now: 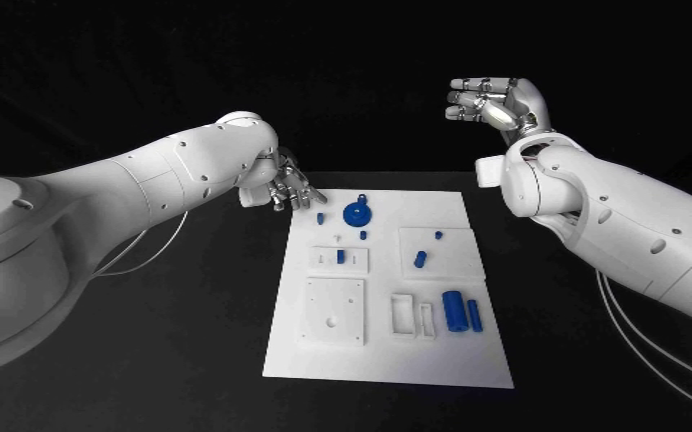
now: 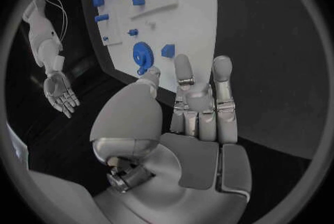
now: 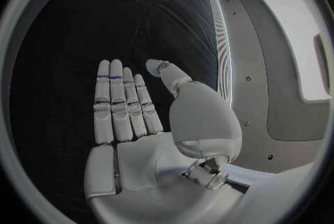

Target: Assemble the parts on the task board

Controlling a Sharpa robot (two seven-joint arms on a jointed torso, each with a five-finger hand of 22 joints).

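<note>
1. The table (image 1: 173, 352) is black; the white board (image 1: 387, 347) lies in its middle, long side running near to far.
2. The left arm (image 1: 130, 187) comes in from the left, bent, with its forearm pointing at the board's far left corner. The right arm (image 1: 606, 222) comes in from the right and bends upward, well off the board.
3. The left hand (image 1: 293, 189) hangs over the board's far left corner. The wrist view shows its fingers (image 2: 221, 76) curled, nothing in them; whether the tips touch the board cannot be told.
4. The right hand (image 1: 490, 102) is raised high above the table's far side, beyond the board's far right corner. From the head its fingers look bent over; its own wrist view shows the palm flat, fingers (image 3: 111, 90) straight side by side, thumb out, holding nothing.
5. On the board, a raised white plate (image 1: 335, 314) sits near left and another (image 1: 440, 250) at middle right.
6. The blue gear (image 1: 356, 216) lies at the far end, just beside the left hand's fingertips.
7. Two blue cylinders (image 1: 462, 310) lie side by side near the right edge, next to small white frames (image 1: 411, 314).
8. Smaller blue parts (image 1: 421, 258) are scattered between the gear and the plates; their shapes are too small to make out.
</note>
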